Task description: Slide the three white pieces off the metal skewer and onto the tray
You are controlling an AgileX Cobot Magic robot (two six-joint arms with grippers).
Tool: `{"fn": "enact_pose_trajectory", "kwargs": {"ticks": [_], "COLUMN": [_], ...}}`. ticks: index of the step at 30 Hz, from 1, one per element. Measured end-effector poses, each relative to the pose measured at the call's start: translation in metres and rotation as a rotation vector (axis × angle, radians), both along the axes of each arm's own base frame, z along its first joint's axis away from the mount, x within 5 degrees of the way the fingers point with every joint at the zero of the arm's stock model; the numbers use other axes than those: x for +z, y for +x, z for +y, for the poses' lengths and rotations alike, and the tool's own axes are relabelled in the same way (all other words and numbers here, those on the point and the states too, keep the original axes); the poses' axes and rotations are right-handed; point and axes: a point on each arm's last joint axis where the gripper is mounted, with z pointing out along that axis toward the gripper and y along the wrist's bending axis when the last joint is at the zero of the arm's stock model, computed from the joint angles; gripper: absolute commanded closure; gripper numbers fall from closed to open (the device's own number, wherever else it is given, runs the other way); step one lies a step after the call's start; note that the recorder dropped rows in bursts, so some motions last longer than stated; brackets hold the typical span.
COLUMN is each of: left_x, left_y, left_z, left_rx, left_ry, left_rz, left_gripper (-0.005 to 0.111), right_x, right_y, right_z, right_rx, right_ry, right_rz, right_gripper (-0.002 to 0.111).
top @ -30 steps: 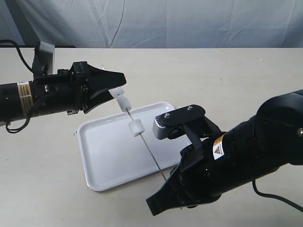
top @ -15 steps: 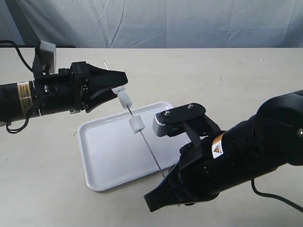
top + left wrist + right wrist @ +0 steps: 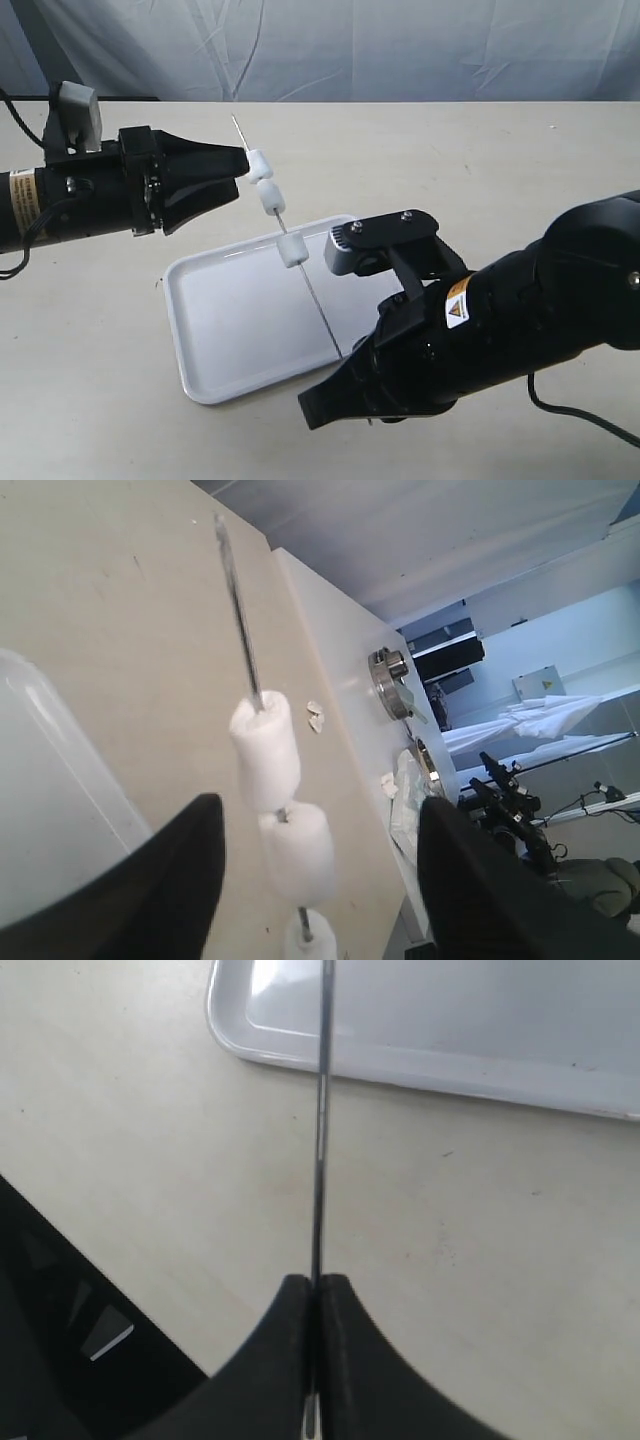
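Where the right end effector [image 3: 315, 1288] grips, the skewer [image 3: 322, 1110] is hidden

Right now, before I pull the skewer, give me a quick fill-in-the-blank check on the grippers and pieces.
1. The right gripper is ___ on the metal skewer.
2. The left gripper is ___, its fingers flanking the white pieces.
3. ___ white pieces are on the skewer.
Missing words: shut; open; three.

- Glossy white: tray [image 3: 215, 340].
- White: three white pieces [image 3: 271, 197]; silver-grey: metal skewer [image 3: 318, 305].
- Black: left gripper [image 3: 243, 163], right gripper [image 3: 312, 408]; yellow-orange: warning label [image 3: 460, 311].
- Beige: table [image 3: 480, 160]; pale blue-grey: cloth [image 3: 400, 50] at twelve o'clock.
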Motion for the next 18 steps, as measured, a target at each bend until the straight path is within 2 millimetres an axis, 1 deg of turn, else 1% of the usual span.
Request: {"fn": "enact_pose_trajectory", "kwargs": {"ticks": [12,18], "left_x": [0.0005,-0.0033], "left_y": [0.0029,0.0049], "left_z": [0.0013,0.0018], "left_rx": [0.034,0.047], "left_ry": [-0.001,0.007], "left_rz": [-0.011,0.001], "left_gripper": [0.052,0.052], "right_x": [0.0005,0.0006], "right_y": [-0.0004,-0.0005], "right_z": [0.0009,0.0011], "right_rx": [-0.011,-0.007], "right_ry": [0.013,0.015], "right_rz": [0.012,0.012], "right_gripper": [0.109,0.109]}}
